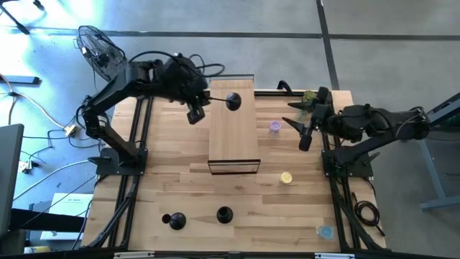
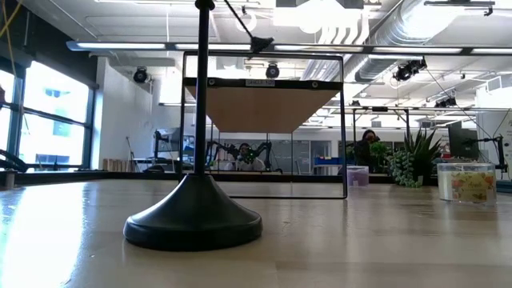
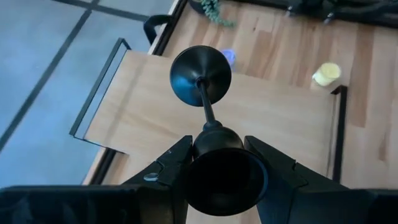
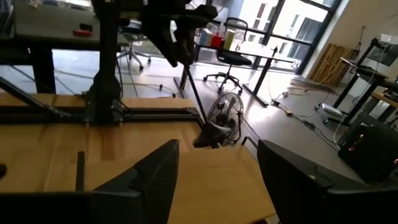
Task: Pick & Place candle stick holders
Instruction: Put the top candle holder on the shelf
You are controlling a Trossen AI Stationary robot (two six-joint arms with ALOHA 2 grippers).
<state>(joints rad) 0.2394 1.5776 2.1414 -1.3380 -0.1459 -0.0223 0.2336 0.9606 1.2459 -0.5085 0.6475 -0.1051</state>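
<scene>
My left gripper (image 3: 214,171) grasps a candle stick holder (image 3: 201,76) by its cup, base seemingly resting on the raised shelf (image 1: 232,129); I should release straight upward, right gripper (image 1: 307,126) spread, idle.

On my table (image 1: 180,180) stands a raised wooden shelf (image 1: 231,137) in a black frame. Beside it I see a purple cup (image 1: 274,127), a yellow candle (image 1: 286,178), a green sprig (image 1: 309,95) and a blue lid (image 1: 325,232).
</scene>
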